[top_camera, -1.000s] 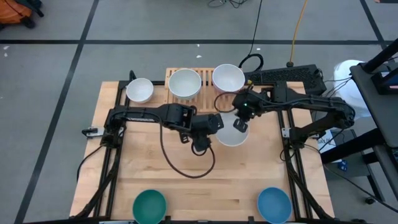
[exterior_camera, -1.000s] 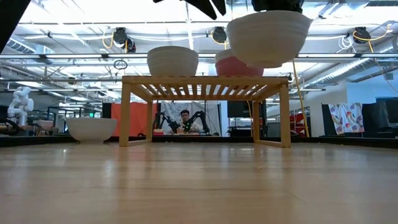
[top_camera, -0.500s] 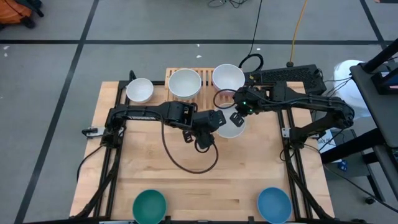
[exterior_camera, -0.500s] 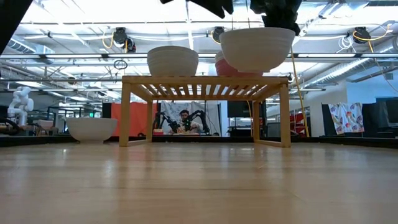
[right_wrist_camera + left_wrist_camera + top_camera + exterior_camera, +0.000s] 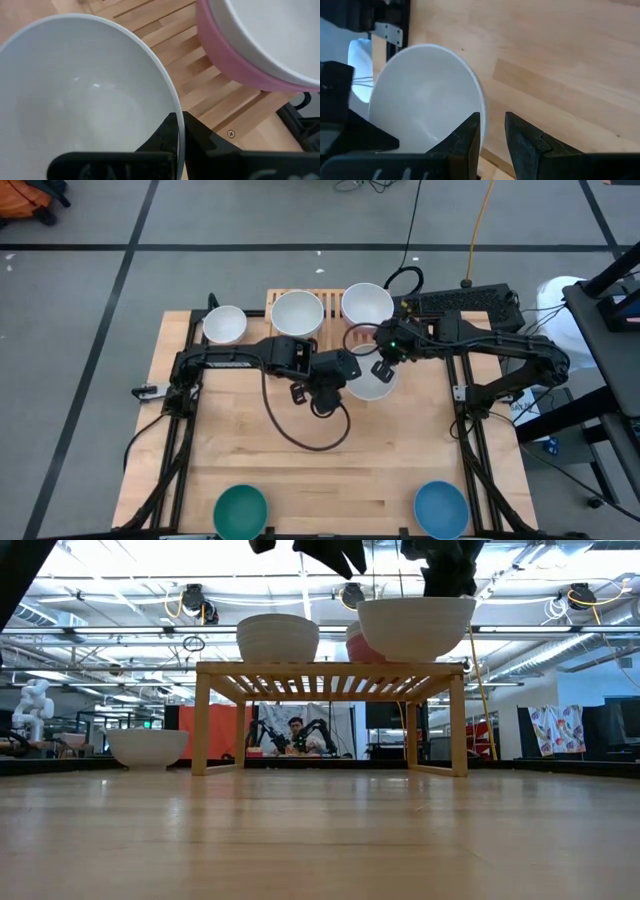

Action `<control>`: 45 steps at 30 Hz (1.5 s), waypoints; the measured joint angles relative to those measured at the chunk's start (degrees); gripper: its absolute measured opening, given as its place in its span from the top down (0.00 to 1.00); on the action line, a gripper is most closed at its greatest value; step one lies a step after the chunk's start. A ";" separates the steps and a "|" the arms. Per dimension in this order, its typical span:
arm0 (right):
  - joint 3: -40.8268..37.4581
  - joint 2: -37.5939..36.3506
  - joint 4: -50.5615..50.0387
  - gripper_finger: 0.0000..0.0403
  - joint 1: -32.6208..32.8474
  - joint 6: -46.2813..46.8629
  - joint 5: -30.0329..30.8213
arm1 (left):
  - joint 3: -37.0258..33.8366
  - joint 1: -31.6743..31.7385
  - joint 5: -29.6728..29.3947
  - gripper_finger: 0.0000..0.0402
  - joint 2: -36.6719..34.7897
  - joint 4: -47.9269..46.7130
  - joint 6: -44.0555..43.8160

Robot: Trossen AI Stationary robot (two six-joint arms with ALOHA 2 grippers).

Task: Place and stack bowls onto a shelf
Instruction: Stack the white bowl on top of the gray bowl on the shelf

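Over the last second the carried white bowl [image 5: 373, 383] has risen and swung toward the shelf [image 5: 330, 675], the left arm trailing close. Nearest, the teal bowl [image 5: 241, 511] and blue bowl [image 5: 441, 508] wait at the counter's [image 5: 390, 460] front edge. Mid-counter, the right end effector [image 5: 381, 369] is clamped on the bowl's rim; the left end effector [image 5: 492, 134] stands parted beside it, gripping nothing. Beyond, the pink bowl [image 5: 240, 60] already holds a white one. Next, likely nesting it there: centre, lower, release.

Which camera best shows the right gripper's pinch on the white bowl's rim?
The right wrist view: the right gripper is shut on the white bowl, a finger on each side of its rim. The high view shows it small, the low view from below, the left wrist view the bowl and only part of the gripper.
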 joint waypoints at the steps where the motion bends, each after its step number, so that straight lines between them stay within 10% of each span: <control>1: 0.00 0.00 -0.02 1.00 0.00 -0.56 -0.21 | 0.00 0.19 0.04 0.76 0.00 -0.68 0.44; 14: 0.00 0.02 1.65 1.00 0.94 -8.88 -0.53 | 0.00 2.10 0.95 0.76 0.67 -3.23 4.20; 45: 0.00 7.50 1.18 1.00 1.14 -31.16 -24.51 | -0.07 -2.32 0.44 0.76 1.18 1.81 6.91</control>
